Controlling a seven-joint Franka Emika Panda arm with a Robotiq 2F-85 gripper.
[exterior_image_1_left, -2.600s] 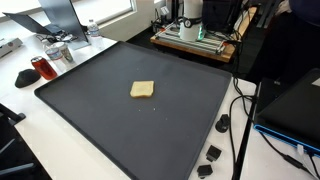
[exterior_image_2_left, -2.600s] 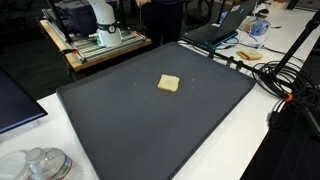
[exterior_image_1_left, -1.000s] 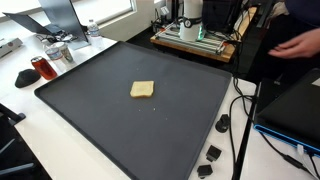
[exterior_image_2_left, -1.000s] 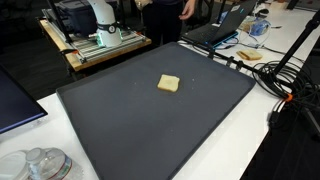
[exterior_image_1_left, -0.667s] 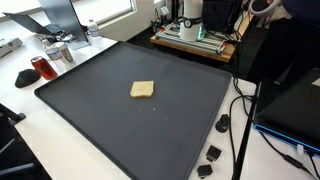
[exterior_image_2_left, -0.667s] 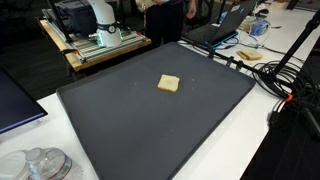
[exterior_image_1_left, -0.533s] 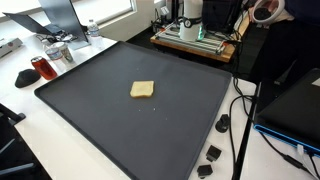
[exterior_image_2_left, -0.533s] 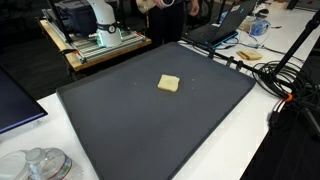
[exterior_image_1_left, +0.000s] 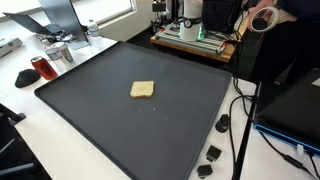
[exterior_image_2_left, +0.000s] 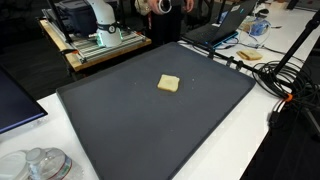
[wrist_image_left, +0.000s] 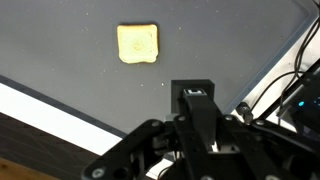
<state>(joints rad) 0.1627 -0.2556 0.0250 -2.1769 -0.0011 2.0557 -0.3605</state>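
The end effector is seen at the lower middle of the wrist view, its fingers partly closed with a small black object held between them. The toast is found in the upper middle of that view, well apart from the end effector, lying flat on the black mat. In both exterior views the toast is shown near the centre of the mat, which is laid on the white desk. A black cable is seen along the mat's right edge in an exterior view.
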